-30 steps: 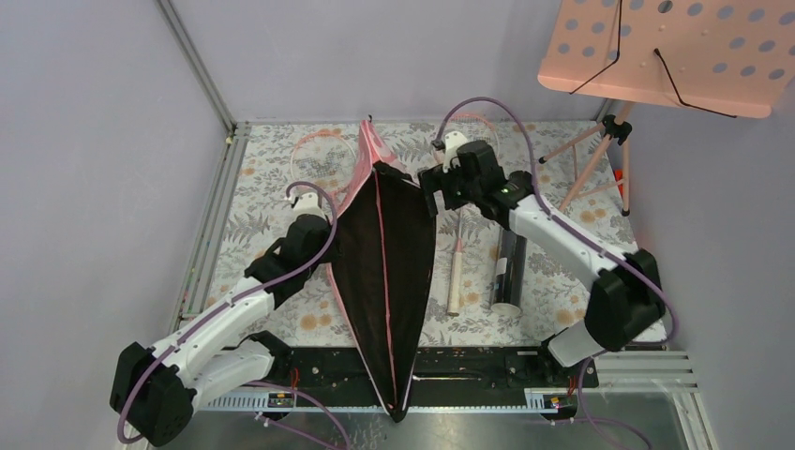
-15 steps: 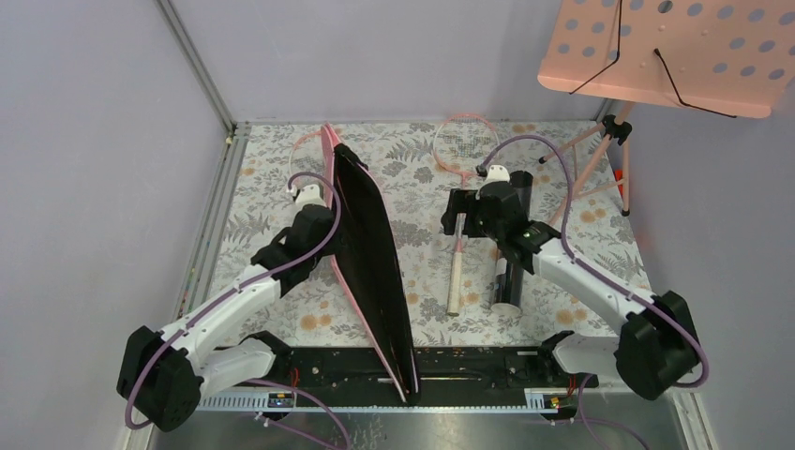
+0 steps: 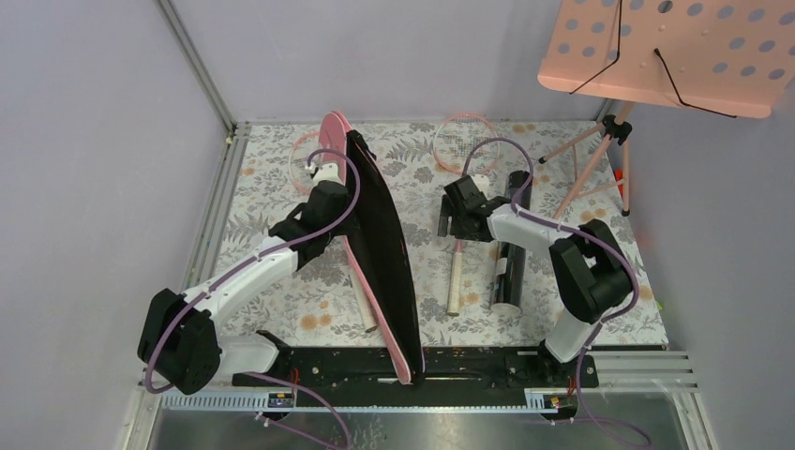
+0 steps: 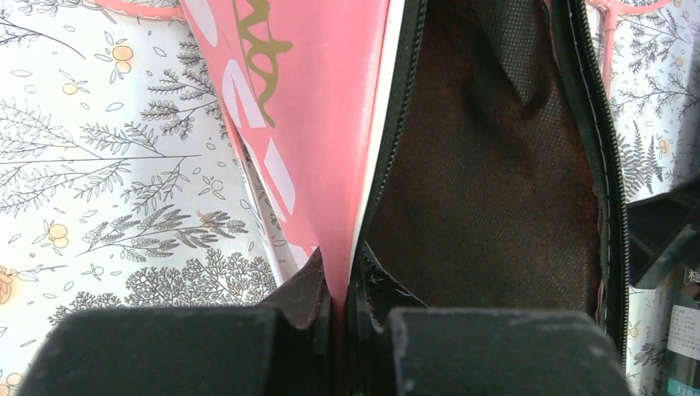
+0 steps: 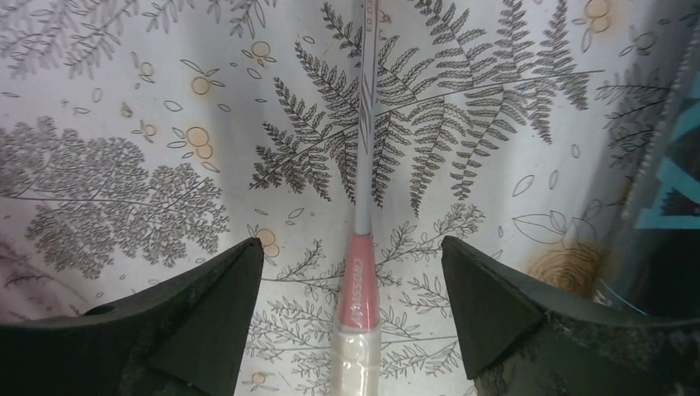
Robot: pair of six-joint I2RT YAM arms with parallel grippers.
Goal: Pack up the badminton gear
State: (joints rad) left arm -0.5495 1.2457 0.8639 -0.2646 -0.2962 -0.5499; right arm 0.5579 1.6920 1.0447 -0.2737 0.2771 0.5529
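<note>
Pink fabric racket-shaped cover [image 3: 380, 253] w/ black lining stands on edge in the centre of the top view, running from upper middle down to the bottom edge. Left gripper [image 4: 342, 307] is pinched tight on its pink side panel by the zip edge, bottom centre of the left wrist view. It's prob. held up like that so the mouth gapes & the dark inside is reachable for loading.

Right gripper [image 5: 351, 257] hangs w/ jaws spread wide, one finger on each side of the thin pink-framed racket [image 5: 357, 297] w/ white handle, not touching it. It straddles the spot where shaft meets grip, so closing there would catch it. Looks like a pre-grasp.

That racket lies flat on the floral tablecloth [image 3: 272, 244], right of centre, head toward the top of frame. Long black tube [image 3: 509, 253] lies just beside it on the right. 2nd pink racket [image 3: 307, 155] shows only its head, upper left, and its white handle, lower down, beyond the cover. No shuttlecocks I can make out.

Packing barely begun, I'd say: nothing visible inside the cover.
</note>
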